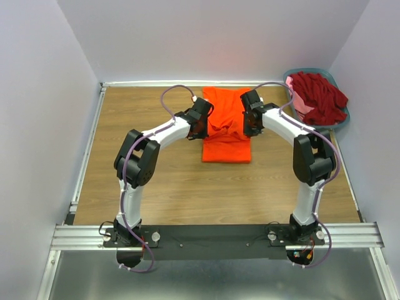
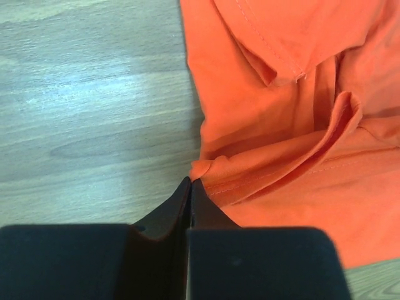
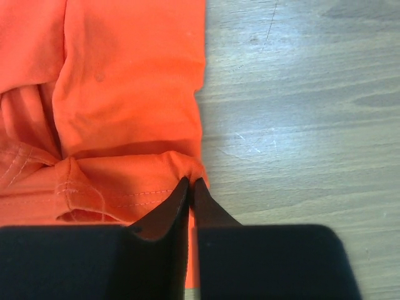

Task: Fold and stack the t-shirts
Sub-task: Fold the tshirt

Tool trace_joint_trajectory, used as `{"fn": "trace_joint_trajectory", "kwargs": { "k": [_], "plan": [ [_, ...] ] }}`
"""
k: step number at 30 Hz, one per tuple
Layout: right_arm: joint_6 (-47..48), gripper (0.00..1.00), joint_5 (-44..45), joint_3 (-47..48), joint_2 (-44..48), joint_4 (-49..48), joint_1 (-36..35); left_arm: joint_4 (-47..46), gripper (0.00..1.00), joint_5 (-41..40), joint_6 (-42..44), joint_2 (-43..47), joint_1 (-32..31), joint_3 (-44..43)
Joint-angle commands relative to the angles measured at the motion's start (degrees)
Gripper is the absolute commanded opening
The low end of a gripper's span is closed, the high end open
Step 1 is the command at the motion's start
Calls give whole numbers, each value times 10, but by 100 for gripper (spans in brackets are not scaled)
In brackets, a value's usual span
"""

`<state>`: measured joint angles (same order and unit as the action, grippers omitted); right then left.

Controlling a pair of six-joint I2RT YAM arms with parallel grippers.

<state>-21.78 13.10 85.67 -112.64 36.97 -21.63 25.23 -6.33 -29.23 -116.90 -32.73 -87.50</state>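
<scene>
The left end effector (image 2: 190,182) and right end effector (image 3: 190,182) pinch opposite edges of the orange t-shirt (image 1: 226,140) (partly folded).

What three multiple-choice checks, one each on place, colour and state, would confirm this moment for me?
1. Where does the grey-blue plastic basket stand?
A. near left corner
B. far right corner
C. between the arm bases

2. What colour is the soft fabric t-shirt lying on the wooden table?
A. pink
B. dark red
C. bright orange

3. How are the left pincer and right pincer?
A. both shut on the t-shirt's side edges
B. both open above it
C. one open, one shut

Key:
1 B, the top view shows it at the table's far right corner.
2 C, every view shows orange cloth.
3 A, each wrist view shows the fingertips closed with a bunched fabric edge pinched between them.
</scene>
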Motion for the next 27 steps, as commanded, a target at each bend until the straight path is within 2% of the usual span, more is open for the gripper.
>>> {"fn": "trace_joint_trajectory", "kwargs": {
  "k": [1,3,4,5,8,10,12,15,16,18,19,27],
  "plan": [
    [11,23,27,11,-2,-8,5,-7,27,-40,-13,9,6,15],
    [16,34,23,13,12,-8,6,-11,45,-42,-17,25,6,28],
    [25,42,11,13,30,-8,5,-10,61,-47,-23,44,6,32],
    [28,46,3,13,38,-8,5,-6,68,-49,-28,55,6,37],
    [30,50,-24,1,76,-8,4,1,81,-53,-47,101,5,64],
    [24,50,-51,-20,103,-11,3,2,82,-46,-62,139,-1,82],
    [21,50,-76,-37,113,-13,-1,0,79,-42,-82,159,-13,109],
    [17,43,-116,-72,120,-26,-6,-4,61,-34,-105,180,-55,133],
    [11,34,-124,-90,120,-31,-8,-10,49,-33,-109,182,-66,138],
    [9,28,-128,-105,117,-41,-8,-40,37,-32,-118,179,-95,153],
    [6,21,-128,-119,112,-56,-8,-57,30,-23,-124,168,-101,154],
    [-8,15,-157,-118,59,-109,-8,-111,25,-39,-117,81,-115,121]
  ]
}}
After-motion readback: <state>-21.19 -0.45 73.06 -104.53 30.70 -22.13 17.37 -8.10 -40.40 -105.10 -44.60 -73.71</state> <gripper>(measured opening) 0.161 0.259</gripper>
